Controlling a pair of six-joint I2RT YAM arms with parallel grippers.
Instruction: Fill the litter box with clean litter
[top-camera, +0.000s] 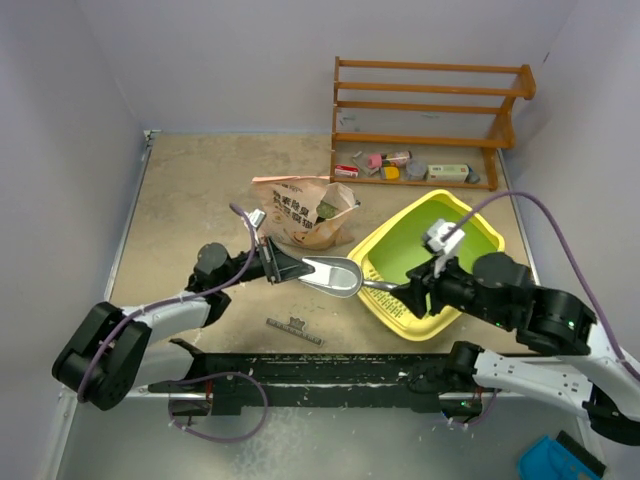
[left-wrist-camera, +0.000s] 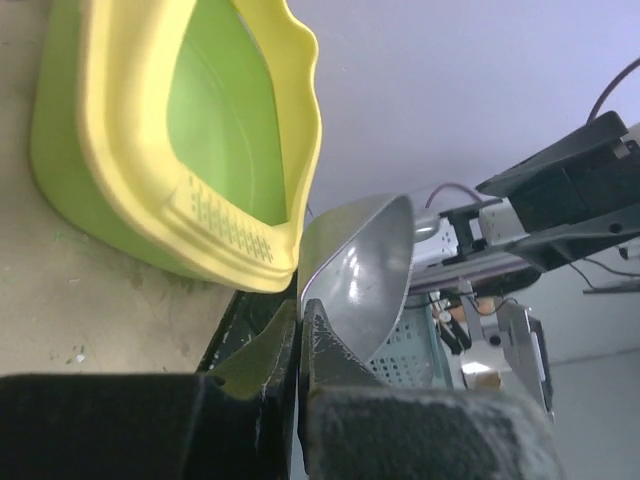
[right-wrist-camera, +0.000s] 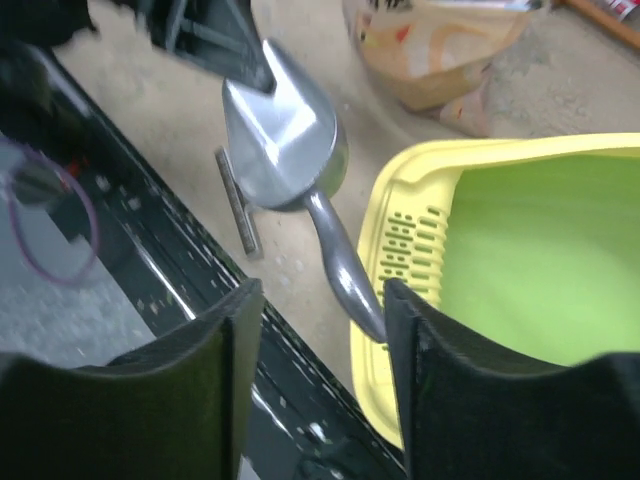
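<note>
- My left hand (top-camera: 298, 268) is clamped on the lip of the scoop (top-camera: 338, 277). It looks like slick, stiff metal, better taken by its handle.
- My right hand (top-camera: 412, 294) gapes around that handle.
- The litter box (top-camera: 415, 250) sits beneath on the bench (top-camera: 200, 200), its floor bare. I see clean litter in the open bag; loose granules would likely spill easily.

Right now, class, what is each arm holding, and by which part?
The left gripper clamps the silver scoop by its bowl's rim, jaws shut. The right gripper is open around the handle, holding nothing.
</note>
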